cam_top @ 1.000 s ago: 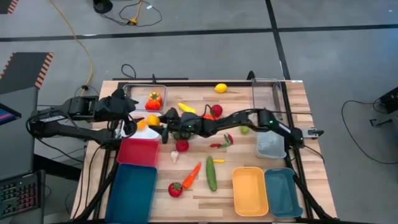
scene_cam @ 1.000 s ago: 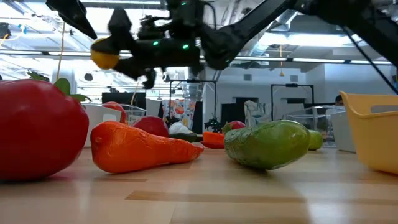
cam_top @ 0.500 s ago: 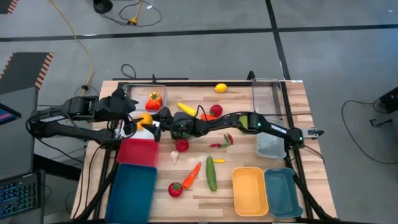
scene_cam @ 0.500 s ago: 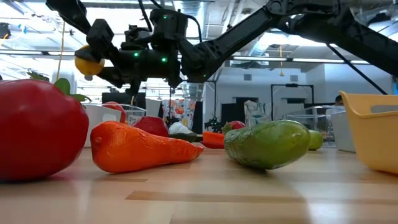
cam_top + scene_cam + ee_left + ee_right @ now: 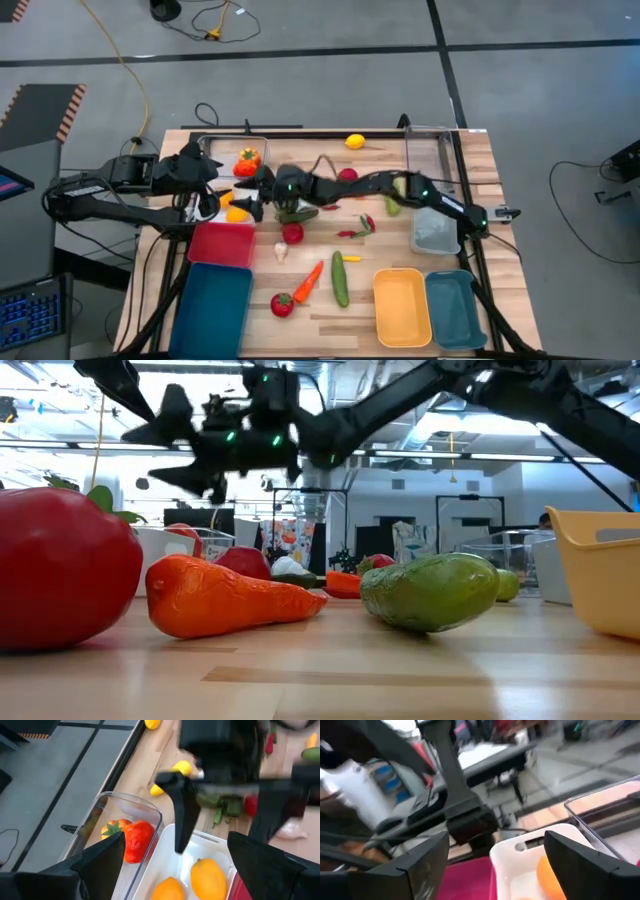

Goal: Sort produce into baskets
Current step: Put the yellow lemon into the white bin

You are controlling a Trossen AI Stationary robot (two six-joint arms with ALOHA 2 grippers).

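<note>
My right gripper hangs open above the white basket at the table's left, with nothing between its fingers. Two orange-yellow fruits lie in that basket; both show from above. My left gripper waits open over the same spot, at the left edge. A red-orange tomato sits in the clear basket beyond. On the wood lie a tomato, garlic, a carrot and a cucumber.
The pink-red basket and dark teal basket lie near the left front. The orange-yellow and teal baskets stand at the front right, and a clear one at the right. A lemon and chillies lie loose.
My right gripper has carried an orange fruit toward the table's left edge, over the white basket. There it has opened and let go, and the fruit has dropped into the basket. The gripper has stayed at about the same height.
</note>
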